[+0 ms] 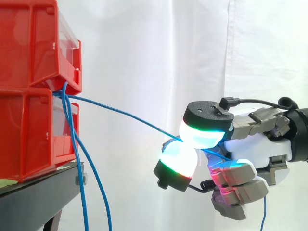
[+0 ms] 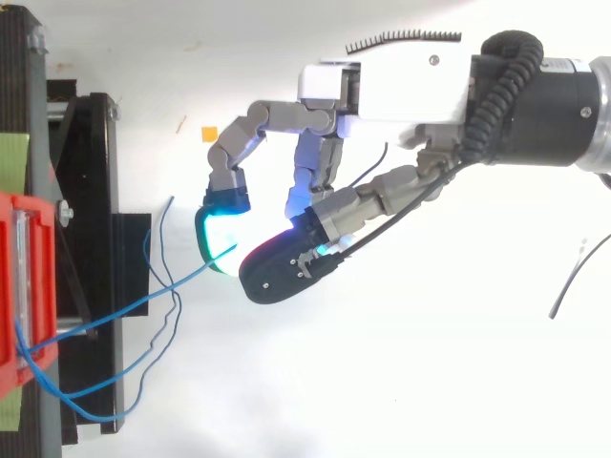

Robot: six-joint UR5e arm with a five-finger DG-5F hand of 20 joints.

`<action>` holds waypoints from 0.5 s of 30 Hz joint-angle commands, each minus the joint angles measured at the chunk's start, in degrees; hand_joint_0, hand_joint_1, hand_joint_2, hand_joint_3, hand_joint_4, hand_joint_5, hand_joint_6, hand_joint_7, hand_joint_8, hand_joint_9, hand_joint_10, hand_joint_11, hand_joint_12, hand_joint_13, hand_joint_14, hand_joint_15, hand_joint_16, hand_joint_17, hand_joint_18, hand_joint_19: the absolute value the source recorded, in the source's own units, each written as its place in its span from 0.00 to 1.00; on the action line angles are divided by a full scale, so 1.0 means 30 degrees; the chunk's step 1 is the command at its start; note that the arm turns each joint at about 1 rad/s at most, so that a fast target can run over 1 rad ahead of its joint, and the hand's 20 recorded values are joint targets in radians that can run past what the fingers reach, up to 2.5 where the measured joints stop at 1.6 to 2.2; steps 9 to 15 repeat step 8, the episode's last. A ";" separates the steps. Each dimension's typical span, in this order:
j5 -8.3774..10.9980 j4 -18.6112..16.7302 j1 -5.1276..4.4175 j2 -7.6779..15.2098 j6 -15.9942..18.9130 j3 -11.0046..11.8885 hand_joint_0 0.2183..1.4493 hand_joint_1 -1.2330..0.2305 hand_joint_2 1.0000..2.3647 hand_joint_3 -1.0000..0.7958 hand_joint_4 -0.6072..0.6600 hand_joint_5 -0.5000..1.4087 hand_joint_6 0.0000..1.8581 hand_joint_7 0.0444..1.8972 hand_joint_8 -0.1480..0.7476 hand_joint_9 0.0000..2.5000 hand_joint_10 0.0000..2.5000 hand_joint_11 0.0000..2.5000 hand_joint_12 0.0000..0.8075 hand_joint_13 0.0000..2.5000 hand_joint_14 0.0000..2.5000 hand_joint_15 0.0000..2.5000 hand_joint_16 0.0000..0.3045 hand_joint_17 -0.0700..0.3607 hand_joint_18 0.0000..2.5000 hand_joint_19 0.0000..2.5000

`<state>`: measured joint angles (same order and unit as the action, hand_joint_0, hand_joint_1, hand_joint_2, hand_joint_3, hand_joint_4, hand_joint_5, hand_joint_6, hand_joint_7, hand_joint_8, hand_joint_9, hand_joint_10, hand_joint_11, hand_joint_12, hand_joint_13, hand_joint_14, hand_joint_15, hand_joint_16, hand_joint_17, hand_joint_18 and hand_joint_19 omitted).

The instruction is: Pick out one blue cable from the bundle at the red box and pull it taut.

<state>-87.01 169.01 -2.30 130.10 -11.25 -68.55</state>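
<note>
Item: one blue cable (image 1: 130, 115), separated from the bundle (image 1: 83, 192) at the red box (image 1: 29, 48). Location: the strand is seen leaving the gap between the two stacked red bins at the left and is carried rightward and downward to the hand (image 1: 255, 144), well apart from the box. Its free end is left hanging below the palm. Grip: the cable is pinched between two glowing pads (image 1: 202, 134), closed one over the other on it, while the other fingers are curled beneath and touch nothing. Remainder of the bundle: several blue strands are left hanging loose in front of the black stand (image 1: 38, 187), and from above they are shown looping beside it. Progress: selection and grasp are judged complete. The strand is drawn nearly straight in the side view, yet a slight sag is noted, and a gentle bend is seen in the top view (image 2: 181, 281), so a little slack is judged to remain to be taken out. Markings: no writing can be made out. A plain green strip (image 2: 10, 153) is noted on the stand. Backdrop: white curtain (image 1: 144, 48).
</note>
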 commanded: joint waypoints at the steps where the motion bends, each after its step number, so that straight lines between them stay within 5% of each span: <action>1: 0.0000 0.0000 -0.0025 -0.0007 -0.0001 0.0000 0.42 0.27 0.01 0.42 0.41 0.20 0.50 0.52 0.50 0.58 0.01 0.43 0.38 0.58 0.01 0.51 0.15 0.40 0.44 0.39; 15: 0.0000 0.0000 0.0004 -0.0007 -0.0001 0.0000 0.42 0.27 0.01 0.42 0.41 0.20 0.50 0.52 0.50 0.58 0.01 0.43 0.38 0.58 0.01 0.51 0.15 0.40 0.44 0.39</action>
